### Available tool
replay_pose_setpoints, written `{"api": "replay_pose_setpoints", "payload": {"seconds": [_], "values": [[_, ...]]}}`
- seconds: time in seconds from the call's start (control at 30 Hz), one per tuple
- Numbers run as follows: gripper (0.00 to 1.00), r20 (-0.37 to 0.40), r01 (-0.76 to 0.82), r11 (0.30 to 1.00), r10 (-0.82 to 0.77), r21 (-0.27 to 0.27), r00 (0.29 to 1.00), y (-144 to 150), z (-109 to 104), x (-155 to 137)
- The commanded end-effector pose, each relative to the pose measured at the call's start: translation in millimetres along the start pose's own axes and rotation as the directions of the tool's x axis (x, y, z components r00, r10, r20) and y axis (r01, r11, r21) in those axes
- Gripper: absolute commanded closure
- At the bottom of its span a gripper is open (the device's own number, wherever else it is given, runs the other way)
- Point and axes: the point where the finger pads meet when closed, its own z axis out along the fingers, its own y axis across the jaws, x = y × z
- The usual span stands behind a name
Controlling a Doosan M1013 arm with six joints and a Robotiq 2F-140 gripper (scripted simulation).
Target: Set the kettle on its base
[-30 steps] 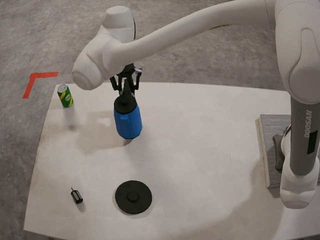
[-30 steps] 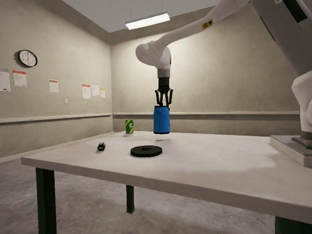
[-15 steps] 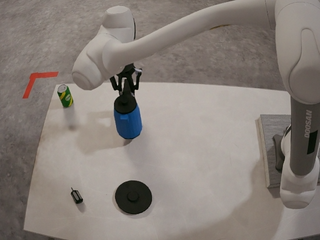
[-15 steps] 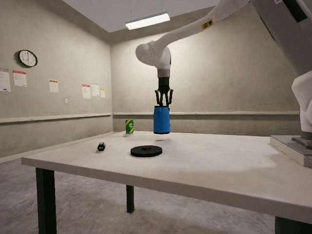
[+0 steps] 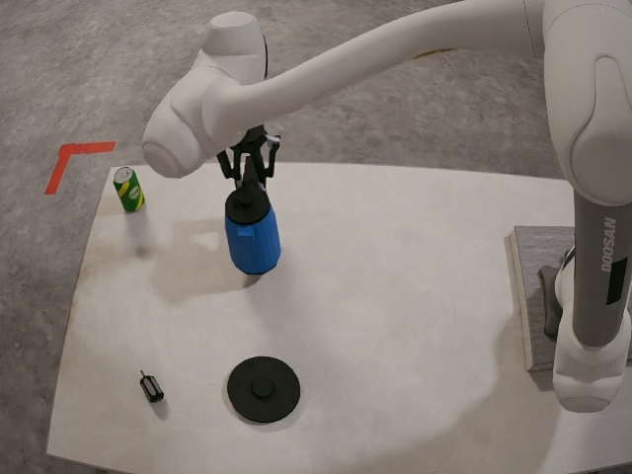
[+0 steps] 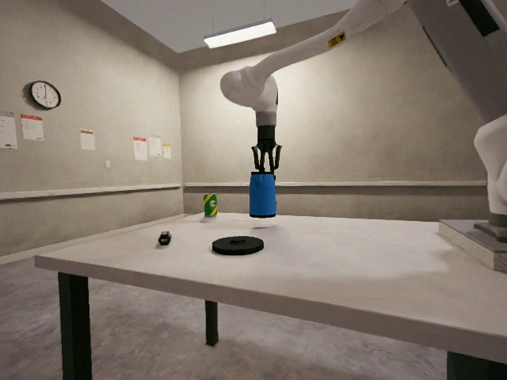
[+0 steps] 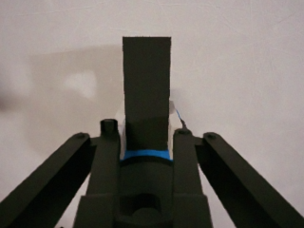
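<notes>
The blue kettle [image 5: 252,245] [image 6: 261,196] with a black lid hangs upright a little above the white table [image 5: 398,265] [image 6: 327,261]. My gripper [image 5: 248,176] [image 6: 266,163] [image 7: 147,113] is shut on the kettle's black handle [image 7: 146,85] from above. The round black base [image 5: 263,389] [image 6: 237,245] with its stud in the middle lies flat on the table nearer the front edge, apart from the kettle. In the wrist view only the handle and a thin blue strip of the kettle [image 7: 144,154] show between the fingers.
A green and yellow can [image 5: 128,190] [image 6: 210,204] stands at the far left corner. A small black part [image 5: 151,388] [image 6: 164,237] lies left of the base. The arm's grey mounting block [image 5: 535,285] [image 6: 466,241] sits at the right edge.
</notes>
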Motion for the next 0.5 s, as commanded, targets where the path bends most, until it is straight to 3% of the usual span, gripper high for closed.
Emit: {"api": "replay_pose_setpoints", "payload": {"seconds": [0.0, 0.47], "values": [[0.90, -0.004, 0.003, 1.000, -0.003, 0.000, 1.000, -0.1, -4.1, 1.6], [0.90, -0.004, 0.002, 1.000, -0.002, 0.000, 1.000, 0.3, -3.6, -0.6]]}}
